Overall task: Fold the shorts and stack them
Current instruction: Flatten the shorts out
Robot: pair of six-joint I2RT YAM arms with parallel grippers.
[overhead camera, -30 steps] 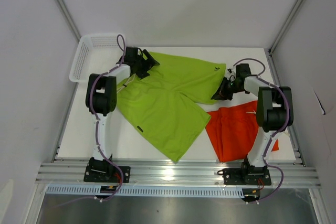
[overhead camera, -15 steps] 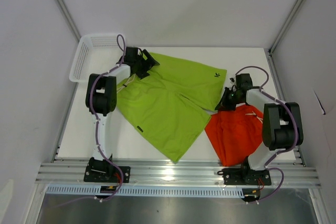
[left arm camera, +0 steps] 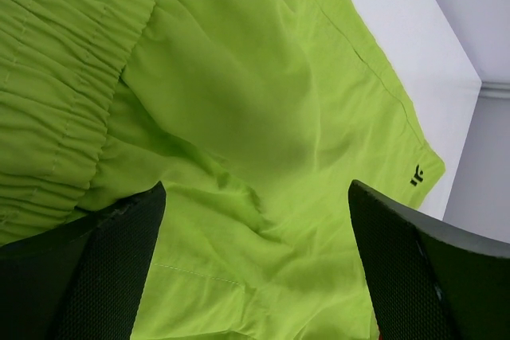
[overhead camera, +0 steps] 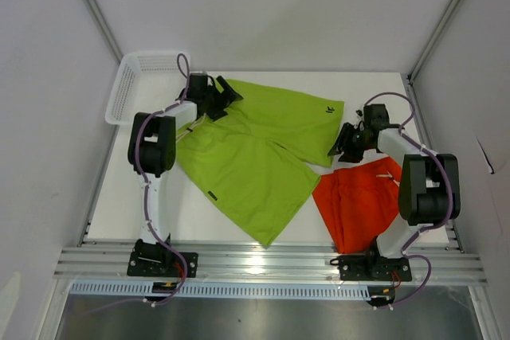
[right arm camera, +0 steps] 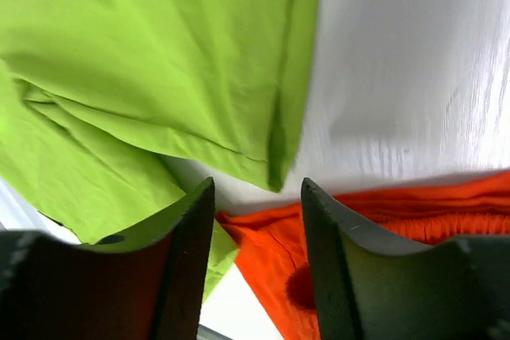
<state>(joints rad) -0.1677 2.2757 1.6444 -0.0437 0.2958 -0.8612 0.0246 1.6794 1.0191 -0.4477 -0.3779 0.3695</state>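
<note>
Right gripper (right arm camera: 256, 197) hangs released and empty at 3 o'clock of the lime shorts (overhead camera: 255, 149); orange shorts (overhead camera: 358, 205) lie bunched at their 5 o'clock, touching; I'd worry my next pinch snags both fabrics there.

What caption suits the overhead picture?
The left gripper and right gripper hang open at opposite edges of the green shorts; orange shorts and a basket sit nearby.

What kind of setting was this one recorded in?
Probably a lab robot cell: white table enclosed by plain panels on aluminium posts, two arms bolted to a metal rail.
</note>
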